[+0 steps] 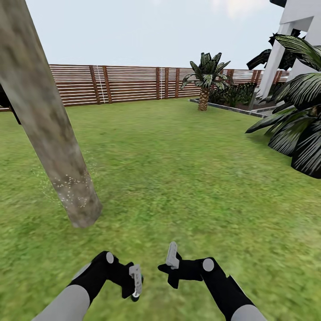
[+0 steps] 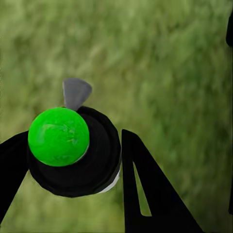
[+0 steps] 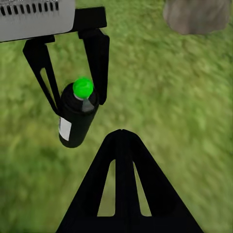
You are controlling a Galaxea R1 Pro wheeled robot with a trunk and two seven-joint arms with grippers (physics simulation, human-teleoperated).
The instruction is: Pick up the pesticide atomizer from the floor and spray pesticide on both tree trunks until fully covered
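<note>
Above lawn [image 1: 187, 169]: left pincer [image 1: 135, 281] pinching green-tipped atomizer [image 3: 76, 116]; right pincer [image 1: 171, 255] pressed together; white-specked trunk [image 1: 71, 187] nearby.

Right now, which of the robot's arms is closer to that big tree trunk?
Left. Its end effector, shut on the pesticide atomizer, sits just below and right of the tree trunk base. The right end effector is farther right across the grass.

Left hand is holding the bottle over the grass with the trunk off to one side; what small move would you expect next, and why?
Probably raise the left hand and turn it toward the mottled grey-brown tree trunk. It grips the small black green-capped atomizer bottle low over the grass, and white specks show only near the trunk's base; the bark above looks bare.
</note>
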